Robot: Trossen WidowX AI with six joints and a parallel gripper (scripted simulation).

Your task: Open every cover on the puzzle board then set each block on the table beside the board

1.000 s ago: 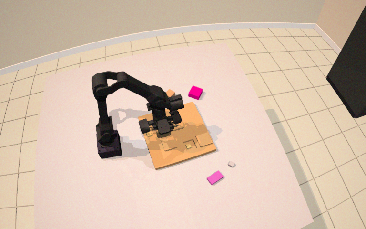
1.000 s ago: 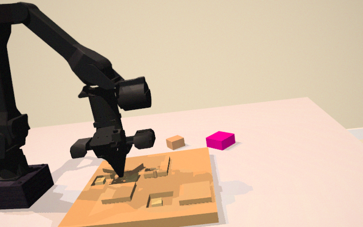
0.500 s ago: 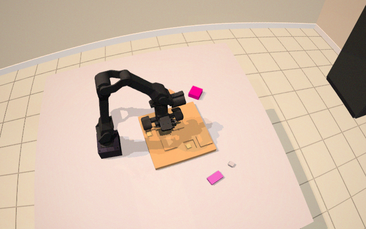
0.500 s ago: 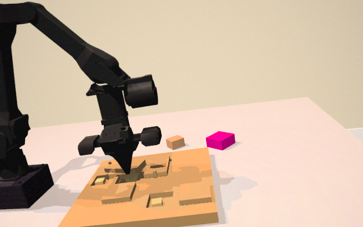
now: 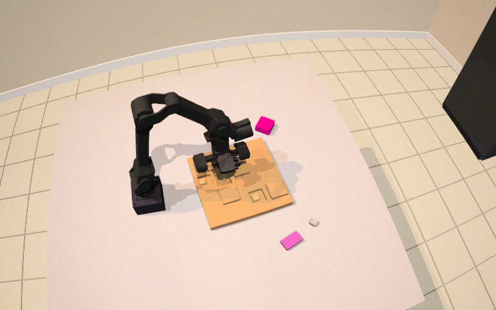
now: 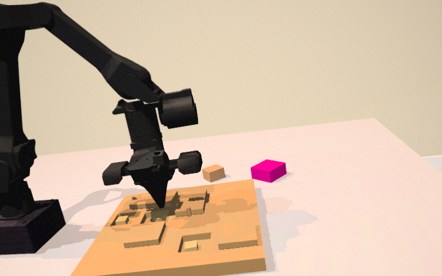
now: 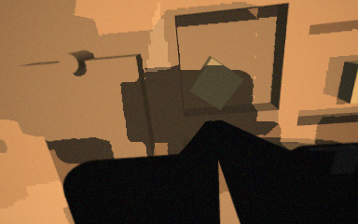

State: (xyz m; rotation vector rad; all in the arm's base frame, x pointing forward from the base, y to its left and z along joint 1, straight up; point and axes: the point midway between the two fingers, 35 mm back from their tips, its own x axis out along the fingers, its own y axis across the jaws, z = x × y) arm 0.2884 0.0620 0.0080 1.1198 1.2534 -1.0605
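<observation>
The orange puzzle board (image 5: 219, 219) (image 6: 97, 260) lies on the table. A yellow block (image 5: 201, 181) (image 6: 121, 220) sits in an uncovered left well, and another yellow block (image 5: 255, 197) (image 6: 190, 245) in a front well. A third block (image 7: 216, 87) lies turned and shaded in an open middle well. Square covers stand beside the wells: a left-front cover (image 5: 229, 195) (image 6: 145, 234) and a right cover (image 5: 276, 190) (image 6: 239, 238). A cover with a small peg (image 6: 193, 205) is farther back. My gripper (image 6: 161, 206) (image 7: 213, 129) is shut and empty, low over the board behind the middle block.
Beyond the board's back edge are a brown block (image 6: 213, 173) and a magenta block (image 5: 265, 125) (image 6: 268, 171). A flat pink block (image 5: 291, 240) and a small pale block (image 5: 313, 221) lie off the board's front right. Raised covers and ridges surround the fingers.
</observation>
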